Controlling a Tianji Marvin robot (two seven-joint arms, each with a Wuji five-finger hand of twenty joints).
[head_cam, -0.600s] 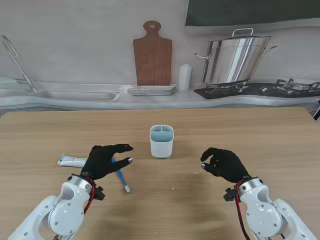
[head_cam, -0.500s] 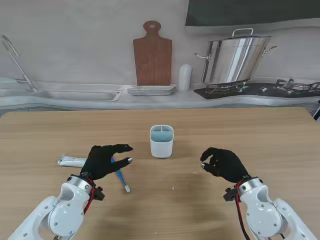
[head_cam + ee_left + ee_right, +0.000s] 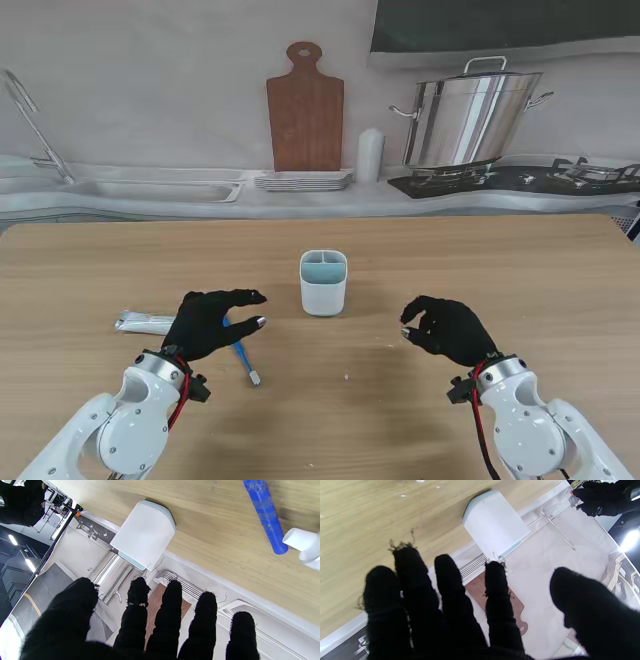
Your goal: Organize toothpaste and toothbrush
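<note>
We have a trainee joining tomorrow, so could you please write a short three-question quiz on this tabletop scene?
1. True or false: the blue toothbrush already stands in the white holder cup.
2. Which hand is over the toothbrush and the toothpaste tube?
A. left hand
B. right hand
C. neither
3. Fill in: seen from the stand, the holder cup stands between the two hands and ____ from me than both.

Key:
1. False; it lies flat on the wooden table.
2. A; the hand is open and holds nothing, nor does the partly shut right.
3. farther
</note>
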